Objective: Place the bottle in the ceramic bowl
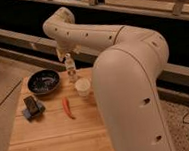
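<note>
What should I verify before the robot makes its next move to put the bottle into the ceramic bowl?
1. Gripper is at the bottle: ok, it sits right at the bottle's top.
2. Hold on the bottle is secure: cannot tell.
3. Bottle is upright: ok.
4. Ceramic bowl has room: ok, no object shows inside it.
5. Way from bottle to bowl is free: ok, the bowl lies just beside the bottle, while the white cup and the red chilli are nearer the camera, off that line.
6. Bottle is inside the bowl: not ok, it is beside the bowl, outside its rim.
</note>
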### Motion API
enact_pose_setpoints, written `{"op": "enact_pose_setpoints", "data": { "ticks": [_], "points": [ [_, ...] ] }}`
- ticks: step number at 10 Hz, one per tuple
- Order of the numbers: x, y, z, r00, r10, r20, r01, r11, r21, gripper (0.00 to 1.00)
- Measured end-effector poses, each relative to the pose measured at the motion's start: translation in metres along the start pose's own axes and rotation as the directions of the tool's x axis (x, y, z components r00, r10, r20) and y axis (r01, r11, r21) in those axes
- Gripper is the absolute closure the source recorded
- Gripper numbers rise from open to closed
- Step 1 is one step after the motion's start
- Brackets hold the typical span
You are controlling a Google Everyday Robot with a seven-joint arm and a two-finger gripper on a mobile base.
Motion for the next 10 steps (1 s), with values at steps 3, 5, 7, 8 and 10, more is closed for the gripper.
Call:
{"op": "enact_pose_setpoints", "data": {
  "ticks": [3,5,7,8,10],
  "points": [
    [-0.008,-0.003,0.01,1.0,-0.01,-0.021,0.01,1.0,-0.004,0.35],
    [-0.008,-0.002,0.018,0.999,-0.008,-0.042,0.008,1.0,-0.016,0.35],
    [-0.007,0.0,0.028,0.998,-0.008,-0.066,0.007,1.0,-0.028,0.35],
    [-0.007,0.0,0.032,0.997,-0.01,-0.081,0.007,0.999,-0.031,0.36],
    [-0.005,-0.002,0.042,0.994,-0.01,-0.106,0.008,1.0,-0.027,0.57]
  ]
}}
